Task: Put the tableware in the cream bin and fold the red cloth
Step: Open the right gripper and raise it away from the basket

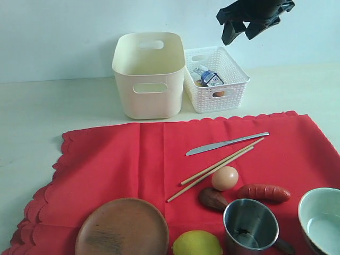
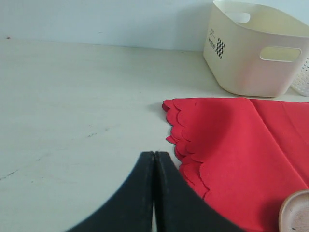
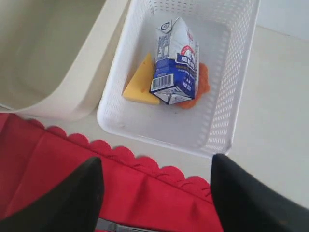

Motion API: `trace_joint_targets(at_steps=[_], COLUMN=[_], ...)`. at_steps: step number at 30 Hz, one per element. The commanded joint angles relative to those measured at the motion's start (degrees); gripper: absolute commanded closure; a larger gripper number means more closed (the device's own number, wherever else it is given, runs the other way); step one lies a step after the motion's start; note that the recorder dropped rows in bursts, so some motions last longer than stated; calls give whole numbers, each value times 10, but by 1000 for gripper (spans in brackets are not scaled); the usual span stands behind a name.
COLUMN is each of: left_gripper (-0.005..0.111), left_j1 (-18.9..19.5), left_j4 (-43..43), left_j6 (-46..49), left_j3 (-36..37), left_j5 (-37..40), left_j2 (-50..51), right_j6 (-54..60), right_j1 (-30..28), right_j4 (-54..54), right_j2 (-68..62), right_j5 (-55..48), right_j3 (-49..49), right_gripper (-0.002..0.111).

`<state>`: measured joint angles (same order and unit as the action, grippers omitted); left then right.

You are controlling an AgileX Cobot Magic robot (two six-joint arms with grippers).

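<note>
my right gripper (image 3: 157, 193) hangs empty, jaws apart, above the white lattice basket (image 1: 234, 95), my left gripper (image 2: 154, 158) pressed together; the silver knife (image 1: 226, 143) lies flat on the red cloth (image 1: 117, 164), so i may pinch fabric with it.

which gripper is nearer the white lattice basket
Right. The right gripper hangs open above the white lattice basket. The left gripper is shut, low over the table by the scalloped edge of the red cloth, left of the cream bin.
</note>
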<state>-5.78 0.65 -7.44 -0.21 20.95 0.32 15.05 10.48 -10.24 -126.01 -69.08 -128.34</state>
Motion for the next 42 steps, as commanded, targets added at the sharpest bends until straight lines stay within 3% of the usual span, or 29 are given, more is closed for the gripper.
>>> trace_joint_targets(at_steps=[1, 12, 16, 25, 42], left_gripper=[107, 107, 107, 107, 107], left_j1=[2, 2, 2, 2, 2], left_j4=[1, 1, 1, 1, 1], left_j6=[-1, -1, -1, -1, -1], left_j3=[2, 2, 2, 2, 2], left_j5=[-4, -4, -4, -4, -4], left_j2=[-3, -3, -3, -3, -3], right_j6=[-17, -29, -18, 29, 89], right_j1=[-1, -5, -15, -48, -48], right_j4=[26, 47, 49, 3, -28], right_j2=[14, 49, 97, 210, 214], right_j5=[-9, -9, 5, 181, 222], right_j3=[-6, 14, 106, 311, 321], right_gripper=[48, 52, 52, 52, 52])
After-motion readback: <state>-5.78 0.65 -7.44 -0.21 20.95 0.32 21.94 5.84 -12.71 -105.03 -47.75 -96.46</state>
